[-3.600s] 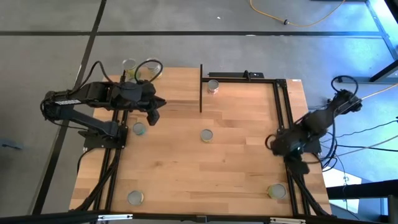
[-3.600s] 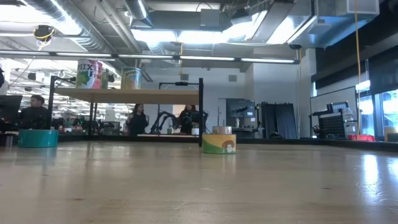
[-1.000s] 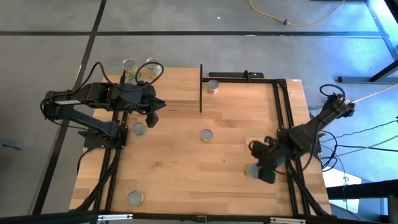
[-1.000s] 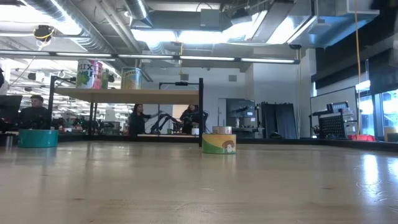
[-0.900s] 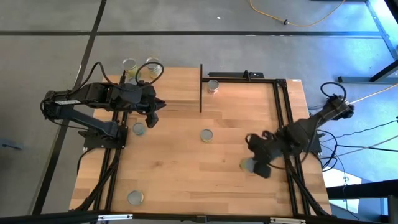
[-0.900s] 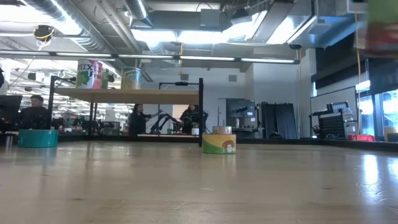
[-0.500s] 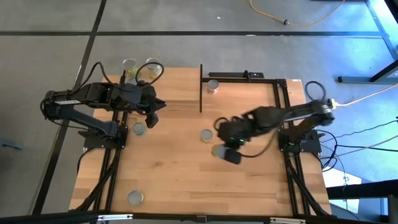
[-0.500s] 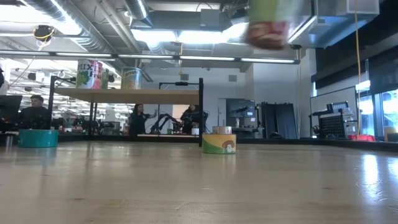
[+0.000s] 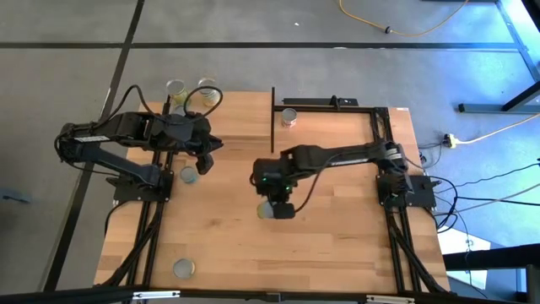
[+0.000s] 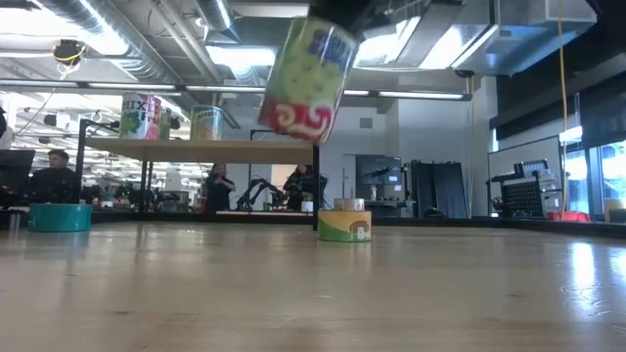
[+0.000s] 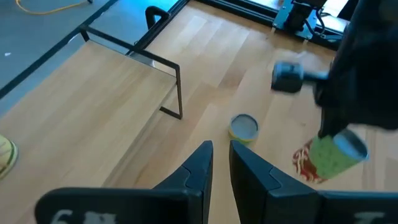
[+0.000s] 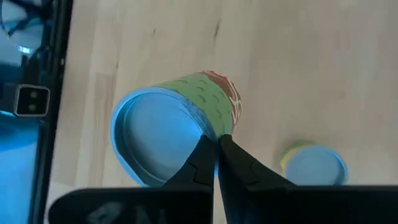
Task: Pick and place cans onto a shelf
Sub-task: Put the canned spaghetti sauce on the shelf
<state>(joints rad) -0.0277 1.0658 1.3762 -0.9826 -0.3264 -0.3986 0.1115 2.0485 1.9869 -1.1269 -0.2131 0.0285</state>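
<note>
My right gripper (image 9: 275,206) hangs over the table's middle, shut on a green can with a red mark (image 10: 305,78); the can also shows in the left wrist view (image 11: 333,155). My left gripper (image 11: 221,155) waits, slightly open and empty, at the near edge of the shelf (image 9: 228,122), a raised light-wood board with a black upright panel (image 9: 272,118). Three cans (image 10: 142,115) (image 10: 206,122) stand on the shelf. A yellow-green can (image 12: 314,165) stands on the table just beyond the held one. My right gripper pinches the held can at the rim of its upper end (image 12: 208,134), between two fingers that stand nearly together. The fingers come from above, pointing down. The can hangs tilted below them, lifted clear of the table.
Other cans stand on the table: one beside the black panel (image 9: 289,116), a teal one at the left (image 9: 188,175), one at the near left corner (image 9: 183,268). Black rails run along both table sides (image 9: 390,160). People (image 10: 217,186) are in the room behind.
My right gripper has swung from the table's near right part toward the left, out to the table's middle, carrying the green can clear of the table. The can now hangs tilted. My left arm has kept still.
</note>
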